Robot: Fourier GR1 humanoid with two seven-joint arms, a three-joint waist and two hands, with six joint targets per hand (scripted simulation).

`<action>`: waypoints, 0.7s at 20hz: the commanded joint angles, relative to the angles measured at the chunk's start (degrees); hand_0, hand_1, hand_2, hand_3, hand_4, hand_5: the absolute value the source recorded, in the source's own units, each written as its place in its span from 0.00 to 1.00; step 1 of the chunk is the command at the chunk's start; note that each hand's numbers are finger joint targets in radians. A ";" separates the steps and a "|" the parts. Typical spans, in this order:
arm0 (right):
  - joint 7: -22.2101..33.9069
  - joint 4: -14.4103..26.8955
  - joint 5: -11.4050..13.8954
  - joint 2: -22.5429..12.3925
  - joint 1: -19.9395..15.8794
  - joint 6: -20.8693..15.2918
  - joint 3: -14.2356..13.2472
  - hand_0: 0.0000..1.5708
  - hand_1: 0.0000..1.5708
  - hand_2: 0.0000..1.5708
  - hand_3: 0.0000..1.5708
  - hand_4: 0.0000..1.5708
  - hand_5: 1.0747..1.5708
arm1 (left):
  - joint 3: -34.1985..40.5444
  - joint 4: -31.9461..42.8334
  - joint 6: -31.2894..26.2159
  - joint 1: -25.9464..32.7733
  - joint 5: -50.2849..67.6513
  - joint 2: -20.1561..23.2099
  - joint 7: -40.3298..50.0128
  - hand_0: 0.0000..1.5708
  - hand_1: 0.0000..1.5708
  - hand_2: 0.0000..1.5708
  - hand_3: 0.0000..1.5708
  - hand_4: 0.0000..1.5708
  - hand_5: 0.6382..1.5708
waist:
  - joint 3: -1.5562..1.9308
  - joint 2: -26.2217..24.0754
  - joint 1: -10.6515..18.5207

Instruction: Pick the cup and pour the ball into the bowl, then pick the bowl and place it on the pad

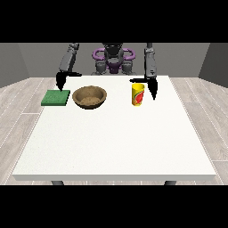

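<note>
A yellow cup (138, 95) with a red mark stands upright on the white table (116, 138), right of centre; I cannot see a ball inside it. A brown wooden bowl (89, 97) sits to its left. Further left lies a flat green pad (56, 97). The hand at the view's right (151, 85) hangs just right of the cup, fingers straight down and thumb stretched over the cup's rim, open. The hand at the view's left (61, 79) hovers above the pad's far edge, fingers pointing down, thumb stuck out, open and holding nothing.
The cup, bowl and pad stand in a row along the table's far part, close to the robot. The near half of the table holds nothing. A wooden floor surrounds the table.
</note>
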 commanded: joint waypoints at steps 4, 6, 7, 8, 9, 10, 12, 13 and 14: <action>-5.27 3.36 -0.19 -3.30 -2.08 4.48 -0.88 0.00 0.00 0.00 0.00 0.00 0.95 | 4.14 9.78 -1.97 -6.00 1.87 3.40 -6.70 0.00 0.00 0.00 0.00 0.00 0.81 | -0.01 5.36 -2.75; -3.34 6.75 0.06 -3.00 -3.85 2.55 -1.39 0.00 0.00 0.00 0.00 0.00 0.96 | 2.81 11.89 -0.67 -7.14 0.45 3.09 -4.85 0.00 0.00 0.00 0.00 0.00 0.81 | 0.00 2.57 -1.39; -6.08 8.84 -0.67 -4.21 -4.88 3.33 -3.07 0.00 0.00 0.00 0.00 0.00 0.96 | 2.61 11.48 -1.28 -6.14 0.65 2.47 -6.66 0.00 0.00 0.00 0.00 0.00 0.81 | 0.01 4.09 -0.69; -5.10 6.75 0.10 -2.87 -3.60 2.96 -1.36 0.00 0.00 0.00 0.00 0.00 0.95 | 3.61 13.41 0.58 -8.68 1.30 1.35 -6.62 0.00 0.00 0.00 0.00 0.00 0.81 | -0.01 3.59 -2.90; -3.69 6.98 -0.01 -5.01 -4.43 3.92 -1.83 0.00 0.00 0.00 0.00 0.00 0.95 | 3.23 14.74 1.30 -6.95 -0.11 1.60 -9.79 0.00 0.00 0.00 0.00 0.00 0.81 | -0.01 3.85 -2.22; -6.66 8.96 0.21 -4.77 -5.36 4.59 -1.96 0.00 0.00 0.00 0.00 0.00 0.95 | 3.80 14.06 2.44 -10.17 0.55 1.67 -7.91 0.00 0.00 0.00 0.00 0.00 0.81 | 0.01 5.85 -2.91; -5.06 6.14 -1.75 -7.32 -3.76 7.49 -2.88 0.00 0.00 0.00 0.00 0.00 0.94 | 6.07 17.23 -0.38 -9.32 1.86 5.11 -9.78 0.00 0.00 0.00 0.00 0.00 0.83 | -0.03 6.19 -4.20; -4.45 5.98 -2.29 -7.42 -6.00 6.78 -3.30 0.00 0.00 0.00 0.00 0.00 0.94 | 6.40 17.27 2.59 -11.93 2.07 2.62 -11.39 0.00 0.00 0.00 0.00 0.00 0.88 | -0.03 7.94 -5.17; -4.92 3.53 -2.35 -8.36 -3.13 8.46 -2.82 0.00 0.00 0.00 0.00 0.00 0.93 | 8.28 18.90 2.13 -10.65 2.99 4.19 -13.26 0.36 0.36 0.00 0.00 0.35 0.96 | -0.06 7.91 -6.62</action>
